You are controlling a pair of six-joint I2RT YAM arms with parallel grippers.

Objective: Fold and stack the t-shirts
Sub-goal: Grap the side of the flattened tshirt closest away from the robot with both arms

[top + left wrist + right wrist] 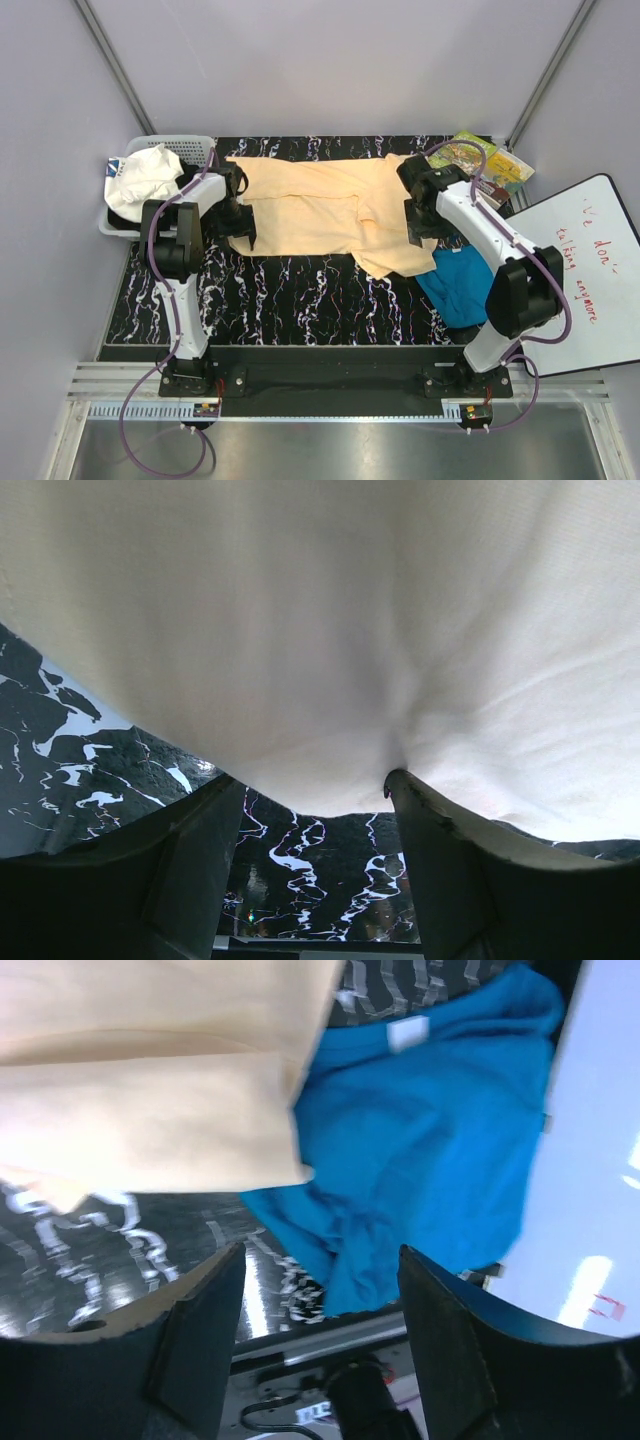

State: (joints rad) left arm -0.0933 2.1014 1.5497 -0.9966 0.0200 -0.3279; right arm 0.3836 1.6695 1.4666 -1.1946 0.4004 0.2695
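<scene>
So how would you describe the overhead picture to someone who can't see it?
A pale peach-yellow t-shirt lies spread on a black marbled table between the left arm and right arm. A crumpled teal-blue t-shirt sits by the right arm; a white basket holding cloth stands far left.

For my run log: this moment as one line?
left gripper: open, at peach shirt edge | right gripper: open, empty | peach shirt: spread out | teal shirt: crumpled, unfolded

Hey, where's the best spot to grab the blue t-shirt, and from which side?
Probably pinch the teal t-shirt at its bunched near edge, coming down from above on the right. That rumpled fold lies bare, while its far-left edge is tucked under the peach t-shirt.
</scene>
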